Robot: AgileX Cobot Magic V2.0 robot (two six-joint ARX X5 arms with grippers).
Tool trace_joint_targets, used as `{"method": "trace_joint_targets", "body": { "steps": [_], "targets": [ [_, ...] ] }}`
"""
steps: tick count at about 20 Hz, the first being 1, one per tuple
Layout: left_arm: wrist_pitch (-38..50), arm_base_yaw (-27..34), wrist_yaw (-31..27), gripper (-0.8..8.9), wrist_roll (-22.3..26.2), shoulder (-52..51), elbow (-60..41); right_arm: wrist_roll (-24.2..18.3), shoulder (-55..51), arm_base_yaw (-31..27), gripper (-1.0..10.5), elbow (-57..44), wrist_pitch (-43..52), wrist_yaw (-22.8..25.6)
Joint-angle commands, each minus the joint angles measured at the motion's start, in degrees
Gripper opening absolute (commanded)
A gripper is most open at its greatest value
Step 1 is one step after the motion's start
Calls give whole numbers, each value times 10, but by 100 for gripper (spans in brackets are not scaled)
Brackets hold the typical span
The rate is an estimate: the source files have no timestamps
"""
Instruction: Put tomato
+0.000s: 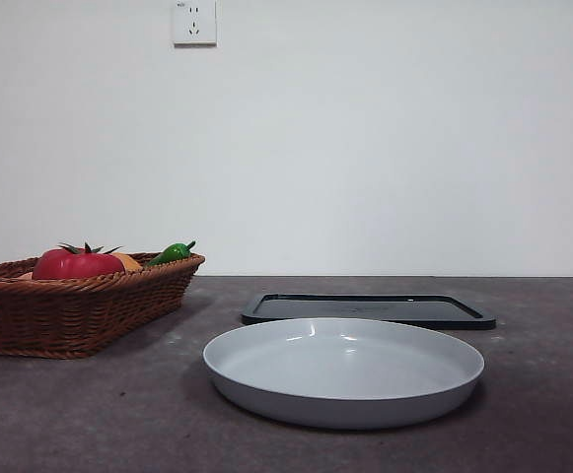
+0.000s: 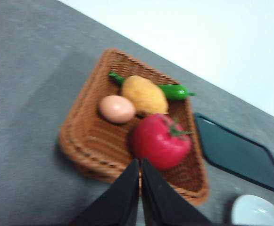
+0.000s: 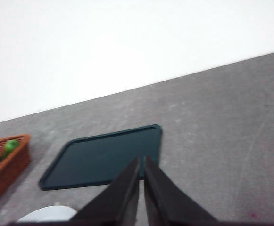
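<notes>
One tomato (image 2: 159, 141) in basket (image 2: 87, 136) — hands aloft.

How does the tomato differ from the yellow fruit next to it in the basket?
The tomato is glossy red with a green stem cap; the yellow fruit is matte orange-yellow and capless. The tomato looks larger and rounder, the yellow fruit more oval. Both lie in the wicker basket, side by side.

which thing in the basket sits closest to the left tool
The round glossy red tomato; the pale egg, yellow potato and green pepper lie farther back.
</notes>
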Motion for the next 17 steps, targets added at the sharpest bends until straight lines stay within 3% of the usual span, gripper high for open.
{"method": "trace_joint_targets", "body": {
  "steps": [1, 8, 14, 17],
  "targets": [
    [-14, 1, 23, 10, 12, 25, 43, -14, 28, 0, 7, 45, -30, -20],
    [-111, 1, 89, 10, 120, 132, 162, -92, 144, 0, 6, 179, -143, -85],
    [-188, 0, 164, 10, 181, 229, 250, -163, 256, 3, 7, 282, -252, -164],
    [-228, -9, 179, 10, 211, 270, 290, -185, 304, 18, 7, 329, -302, -176]
  ]
}}
